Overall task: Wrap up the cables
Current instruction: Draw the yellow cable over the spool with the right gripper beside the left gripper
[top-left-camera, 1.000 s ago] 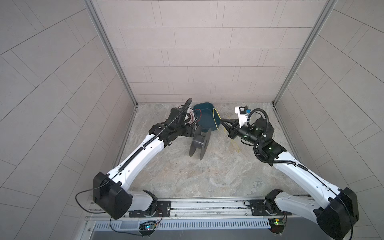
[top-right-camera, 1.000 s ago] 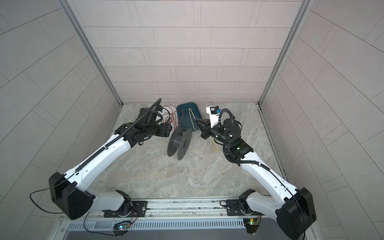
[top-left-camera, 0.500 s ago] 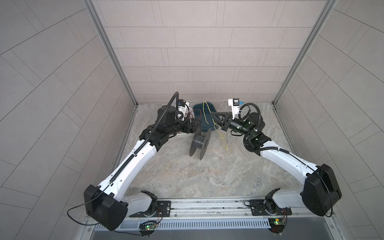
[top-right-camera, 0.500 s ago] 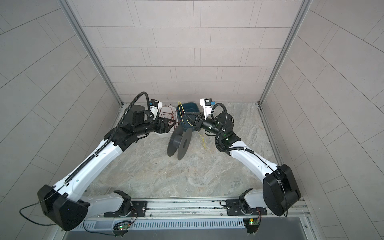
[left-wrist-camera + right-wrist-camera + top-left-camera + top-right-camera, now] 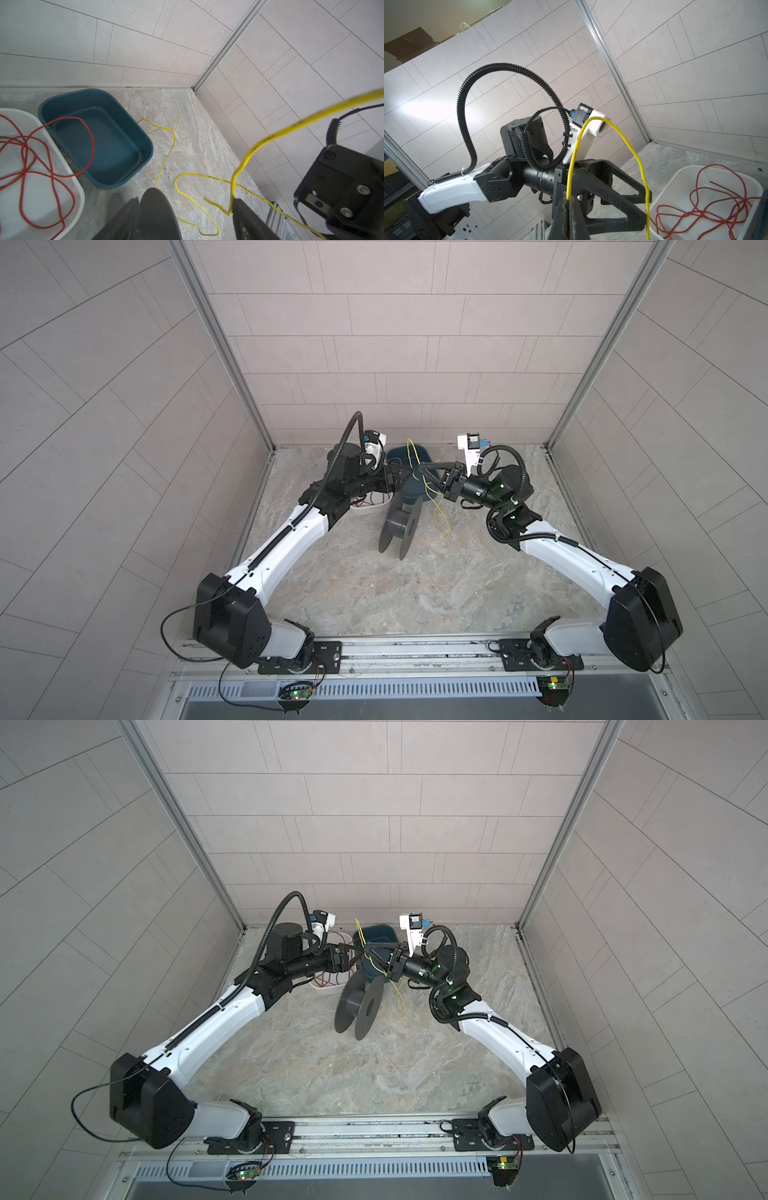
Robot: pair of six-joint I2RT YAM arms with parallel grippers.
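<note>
The yellow cable [image 5: 436, 506] is pinched in my right gripper [image 5: 422, 468] [image 5: 568, 200], which is shut on it above the dark blue bin [image 5: 419, 454]. From that grip the cable arches up [image 5: 593, 118] and hangs down to the floor [image 5: 400, 997]. My left gripper [image 5: 404, 475] [image 5: 187, 225] faces the right one tip to tip and is open. In the left wrist view the cable touches the inside of one of its fingers [image 5: 247, 220]. The dark grey spool [image 5: 398, 522] [image 5: 358, 1006] stands on edge just in front of both grippers. More cable lies looped on the floor [image 5: 187, 199].
A white tray [image 5: 371, 509] [image 5: 68, 187] holding red wire [image 5: 49, 176] sits left of the blue bin [image 5: 116, 166] by the back wall. The back wall stands close behind the grippers. Bare stone floor stretches in front of the spool.
The right gripper has lifted the yellow cable up over the blue bin and swung left. The left gripper has risen and moved in until its fingers reach the cable.
</note>
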